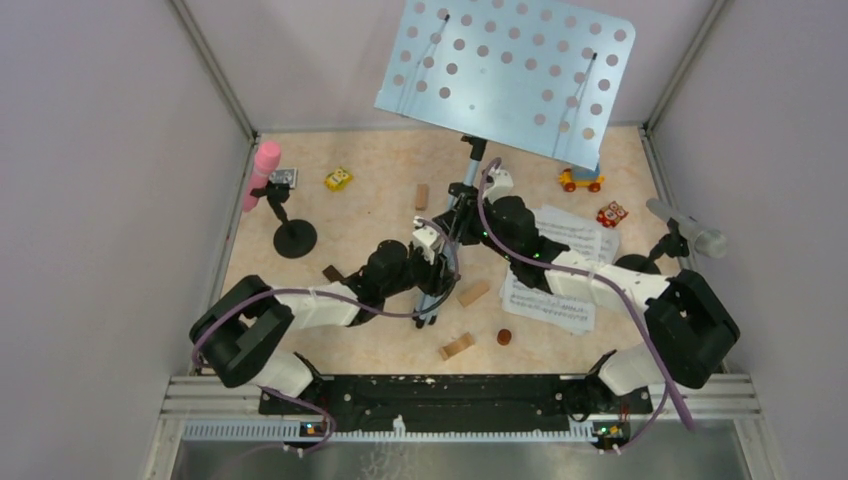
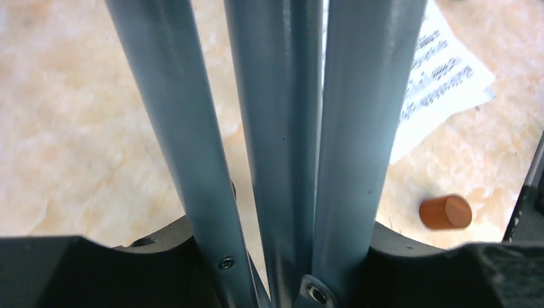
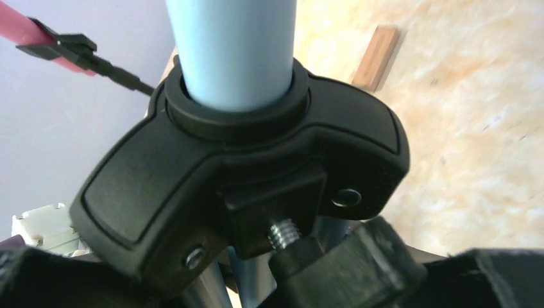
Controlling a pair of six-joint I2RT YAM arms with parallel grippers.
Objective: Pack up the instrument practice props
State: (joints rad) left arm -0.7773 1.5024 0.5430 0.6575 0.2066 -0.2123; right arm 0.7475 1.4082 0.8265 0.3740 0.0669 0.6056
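The music stand is upright mid-table. Its pale blue perforated rack (image 1: 505,70) is up at the back. Its grey-blue tripod legs (image 1: 437,285) are folded together. My left gripper (image 1: 432,255) is shut on the legs (image 2: 276,128), which fill the gap between the jaws (image 2: 276,256). My right gripper (image 1: 485,200) is shut on the legs just below the black collar. White sheet-music pages (image 1: 560,275) lie under my right arm and also show in the left wrist view (image 2: 442,70). A pink microphone (image 1: 265,165) sits in a black round-based holder (image 1: 294,238) at left. A silver microphone (image 1: 690,228) is at the right wall, its holder's base hidden.
Toy vehicles stand at the back: a yellow one (image 1: 338,179), an orange wheeled one (image 1: 581,180), a red one (image 1: 611,213). Wooden blocks (image 1: 473,292) (image 1: 457,346) and a brown cylinder (image 1: 505,337) lie near the stand's feet. Grey walls close in three sides.
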